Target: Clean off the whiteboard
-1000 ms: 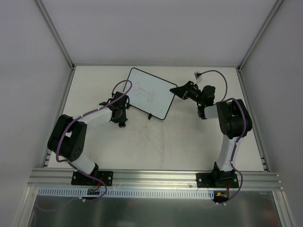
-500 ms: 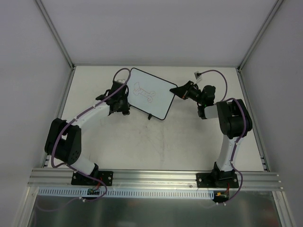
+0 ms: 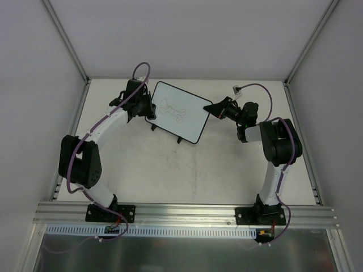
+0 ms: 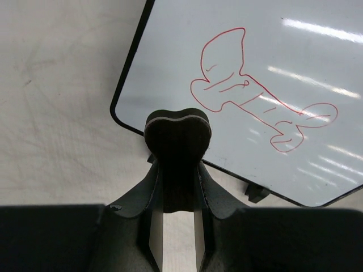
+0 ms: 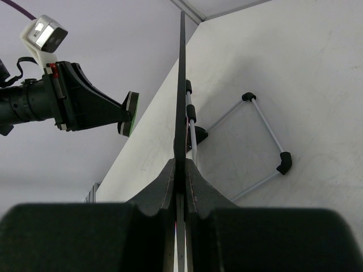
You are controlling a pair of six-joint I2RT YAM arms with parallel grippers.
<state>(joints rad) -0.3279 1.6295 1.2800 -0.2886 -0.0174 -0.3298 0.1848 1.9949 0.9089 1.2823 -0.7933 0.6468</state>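
The whiteboard (image 3: 178, 110) stands tilted on its wire stand at the back middle of the table, with a red bone-shaped drawing (image 4: 255, 96) on it. My right gripper (image 3: 212, 109) is shut on the board's right edge (image 5: 182, 85), its jaws (image 5: 181, 167) pinching the thin frame. My left gripper (image 3: 148, 111) is shut on a dark eraser pad (image 4: 177, 127), held by the board's left corner (image 4: 122, 105). In the right wrist view the eraser (image 5: 129, 113) faces the board with a short gap between them.
The board's wire stand with black feet (image 5: 255, 141) rests on the table behind it. A small white camera with a purple cable (image 3: 237, 89) sits on my right gripper. White walls and aluminium posts enclose the table; a rail (image 3: 181, 212) runs along the near edge.
My left arm has swung up to the board's near-left corner, carrying the eraser. The right arm and the board have not moved.
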